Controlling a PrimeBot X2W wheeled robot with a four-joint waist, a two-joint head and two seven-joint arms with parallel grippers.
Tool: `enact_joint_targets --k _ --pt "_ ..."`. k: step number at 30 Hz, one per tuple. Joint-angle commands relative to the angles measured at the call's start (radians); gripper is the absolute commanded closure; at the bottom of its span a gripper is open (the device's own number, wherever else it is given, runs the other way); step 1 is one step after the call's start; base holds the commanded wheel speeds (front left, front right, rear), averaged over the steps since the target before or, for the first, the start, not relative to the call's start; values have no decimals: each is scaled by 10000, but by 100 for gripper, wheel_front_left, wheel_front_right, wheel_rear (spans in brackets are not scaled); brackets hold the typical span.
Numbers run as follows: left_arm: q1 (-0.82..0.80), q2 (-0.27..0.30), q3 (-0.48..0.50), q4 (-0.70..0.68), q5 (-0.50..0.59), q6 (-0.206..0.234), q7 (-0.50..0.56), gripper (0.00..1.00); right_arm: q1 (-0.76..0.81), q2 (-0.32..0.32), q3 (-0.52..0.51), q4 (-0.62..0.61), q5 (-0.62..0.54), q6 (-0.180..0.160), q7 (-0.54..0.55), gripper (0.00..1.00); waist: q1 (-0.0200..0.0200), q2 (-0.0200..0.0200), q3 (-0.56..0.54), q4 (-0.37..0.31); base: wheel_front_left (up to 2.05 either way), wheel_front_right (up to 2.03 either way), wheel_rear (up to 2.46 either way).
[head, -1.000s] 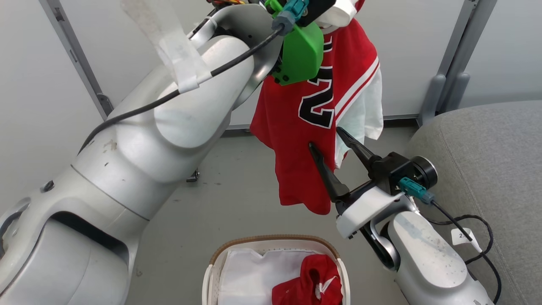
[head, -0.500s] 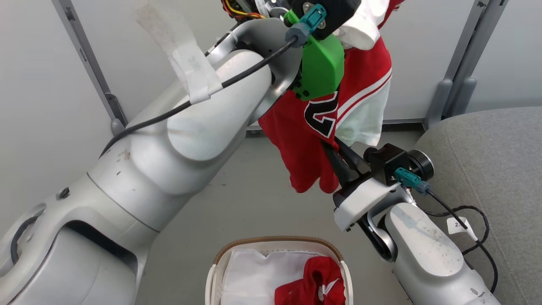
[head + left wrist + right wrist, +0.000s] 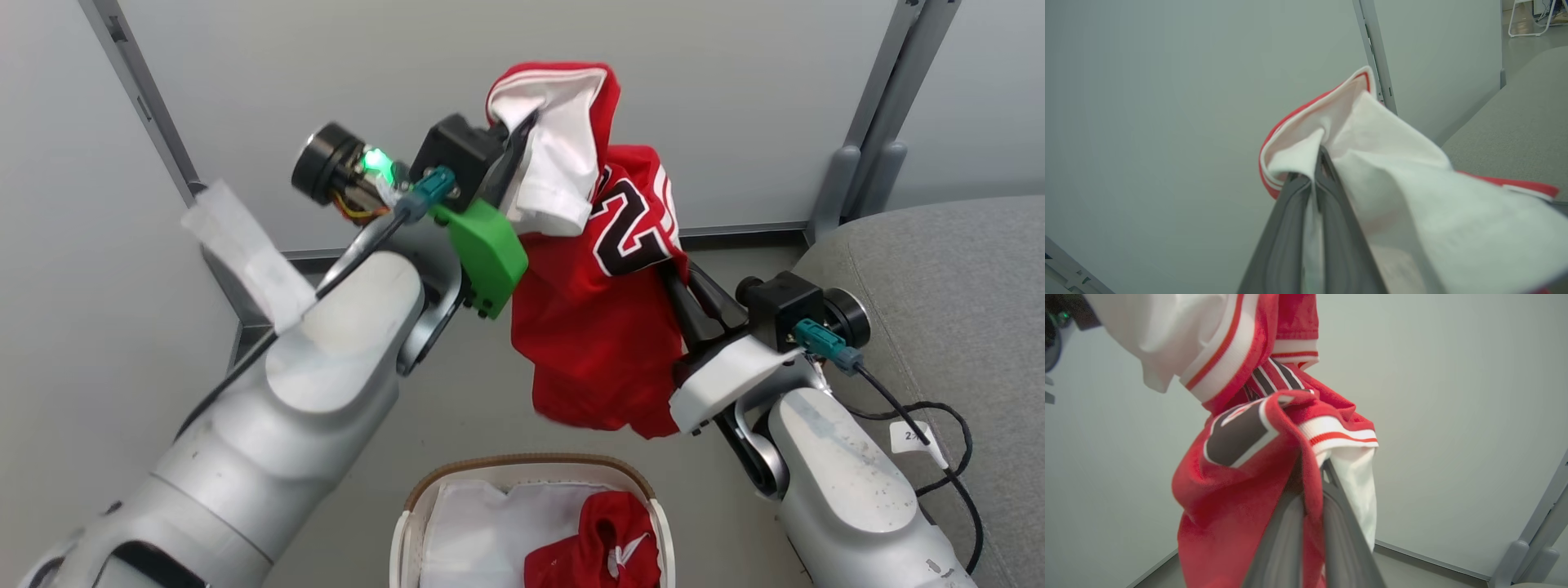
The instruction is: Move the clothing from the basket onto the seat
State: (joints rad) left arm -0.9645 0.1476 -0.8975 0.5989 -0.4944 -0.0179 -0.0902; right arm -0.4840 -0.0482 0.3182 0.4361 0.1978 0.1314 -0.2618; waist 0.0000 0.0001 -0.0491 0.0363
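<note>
I'd carry the jersey (image 3: 600,343) to the seat (image 3: 939,278) with both arms in step. Keep the hem clear of the basket (image 3: 522,464) rim and release well inside the cushion's rounded edge. Left gripper (image 3: 518,143) pinches the white-lined top edge, high. Right gripper (image 3: 682,290) clamps a red fold beside the numeral, lower. Jersey hangs between the 2, off the floor. 2nd red garment (image 3: 604,543) lies at the basket's right edge.

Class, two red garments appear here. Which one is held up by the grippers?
The jersey with black numerals, pinched by the left gripper and the right gripper. The other red garment lies crumpled in the basket.
</note>
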Motion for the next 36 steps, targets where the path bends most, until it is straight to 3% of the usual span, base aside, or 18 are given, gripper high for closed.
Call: enact_joint_targets --k 1,13,36 --pt "497 104 97 33 -129 126 -279 0 114 -40 -161 -47 -88 -12 -49 100 0 -1 -2 -16 0 0 0" --pt "3272 177 433 81 -999 357 -1579 0 284 -38 -1201 -75 -428 -12 -49 100 0 -1 19 -10 0 0 0" --pt "6252 -45 1173 -1749 -497 507 -1742 0 609 -38 -1932 -176 -869 -14 -49 100 0 -1 124 -156 0 0 0"
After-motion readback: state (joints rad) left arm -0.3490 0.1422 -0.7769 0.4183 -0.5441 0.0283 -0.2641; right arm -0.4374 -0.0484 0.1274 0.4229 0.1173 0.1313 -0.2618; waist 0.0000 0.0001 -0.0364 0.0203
